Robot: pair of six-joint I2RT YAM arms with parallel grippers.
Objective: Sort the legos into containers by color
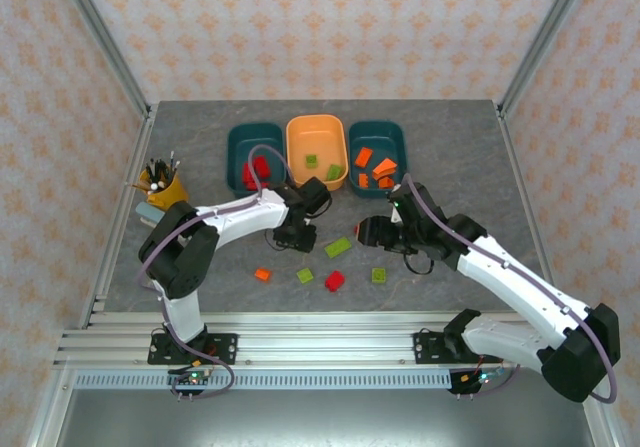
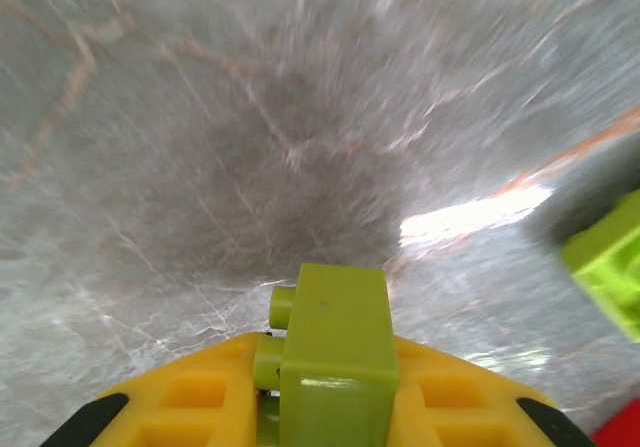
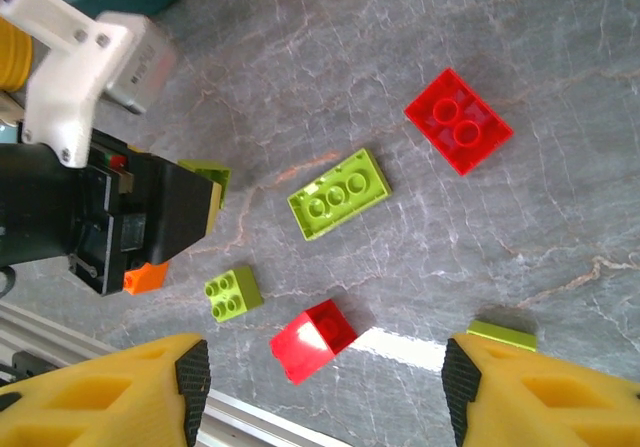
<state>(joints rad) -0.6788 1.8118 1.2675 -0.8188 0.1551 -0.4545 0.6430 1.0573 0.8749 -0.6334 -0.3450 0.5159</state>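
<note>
Legos (image 1: 334, 281) lie loose on the grey bench (image 1: 450, 167) near three tubs (image 1: 317, 118) which hold some more, while the left pincer (image 1: 296, 237) is closed on a lime green brick (image 2: 335, 347) and the right pincer (image 3: 325, 377) hangs open above the loose ones.

Blurred, edge-cropped lime brick (image 2: 608, 264)
</note>
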